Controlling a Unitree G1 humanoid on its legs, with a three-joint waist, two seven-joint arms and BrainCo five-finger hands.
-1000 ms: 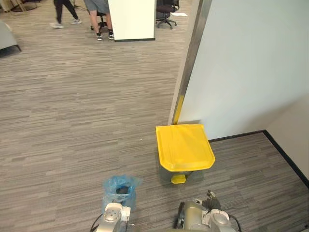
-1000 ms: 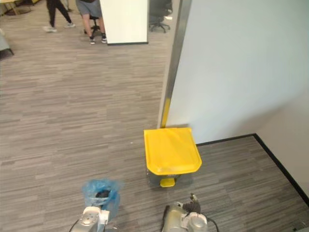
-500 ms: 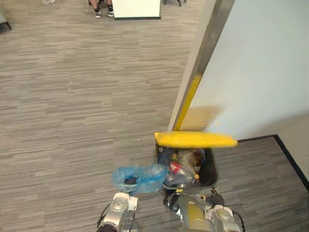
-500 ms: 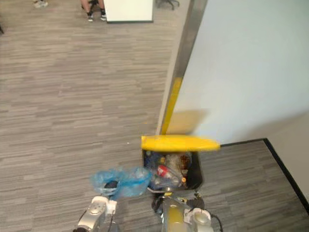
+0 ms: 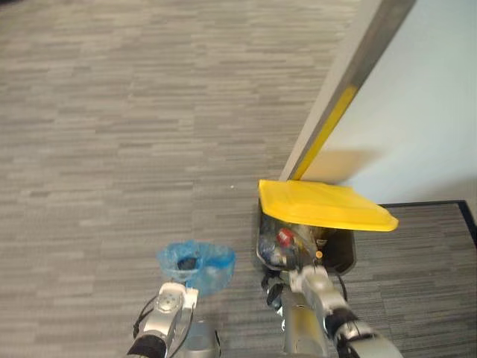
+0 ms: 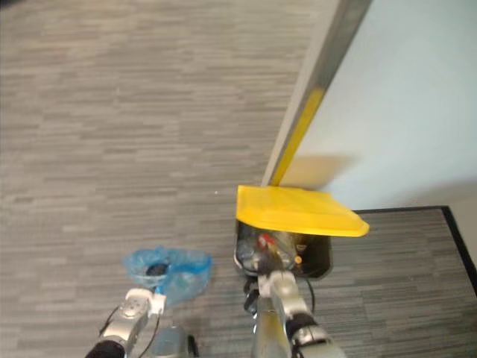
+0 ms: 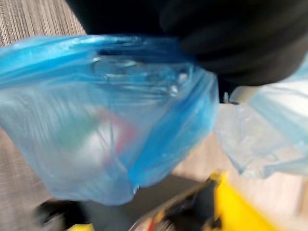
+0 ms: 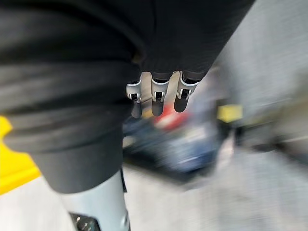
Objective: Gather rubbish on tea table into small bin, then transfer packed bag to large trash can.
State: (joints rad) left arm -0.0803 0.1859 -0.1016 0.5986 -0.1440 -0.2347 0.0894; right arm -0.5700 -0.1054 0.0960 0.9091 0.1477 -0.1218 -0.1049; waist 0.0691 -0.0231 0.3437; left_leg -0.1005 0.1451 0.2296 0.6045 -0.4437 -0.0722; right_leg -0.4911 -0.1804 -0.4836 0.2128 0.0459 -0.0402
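last step in hand: getting the packed blue bag [image 5: 195,262] into the large trash can [image 5: 341,257]. the can's yellow lid [image 5: 324,205] stands raised, with rubbish [image 5: 287,240] showing under it. the bag sits at the left hand [image 5: 171,302], beside the can and left of its opening; that hand is closed, holding the bag. the right hand [image 8: 154,98] hangs relaxed and empty at the can's front. next, the bag must swing right, over the rim and under the lid.

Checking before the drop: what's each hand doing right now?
Left hand: closed, holding the blue plastic bag.
Right hand: open, holding nothing.
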